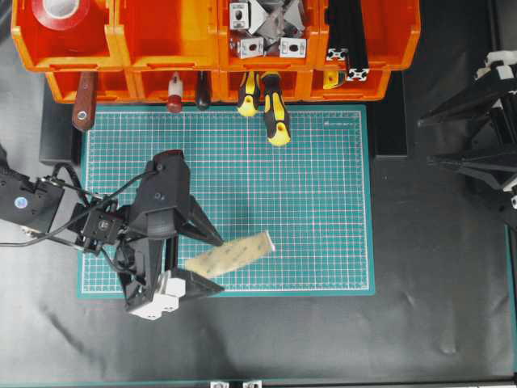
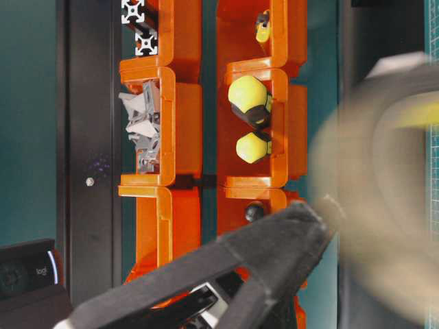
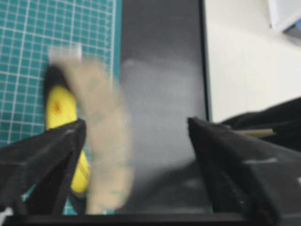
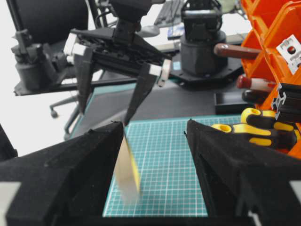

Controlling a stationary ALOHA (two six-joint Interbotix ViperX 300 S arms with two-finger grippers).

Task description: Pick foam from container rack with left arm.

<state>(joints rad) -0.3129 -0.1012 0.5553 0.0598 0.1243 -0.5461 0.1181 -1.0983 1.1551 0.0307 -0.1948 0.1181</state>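
Foam (image 1: 230, 255) on green mat (image 1: 323, 226), container rack (image 1: 161, 40) holding red tape (image 1: 63, 12), brackets (image 1: 266, 28)

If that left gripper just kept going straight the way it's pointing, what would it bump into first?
Probably the foam: the open left gripper points across the green mat, and the blurred roll sits between its fingers. Beyond that the mat looks free, though depth is uncertain.

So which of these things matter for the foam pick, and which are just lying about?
Job: foam on the mat; container rack; left gripper, open.

Lying about: red tape roll, yellow-handled tools, metal brackets, green mat, right gripper.
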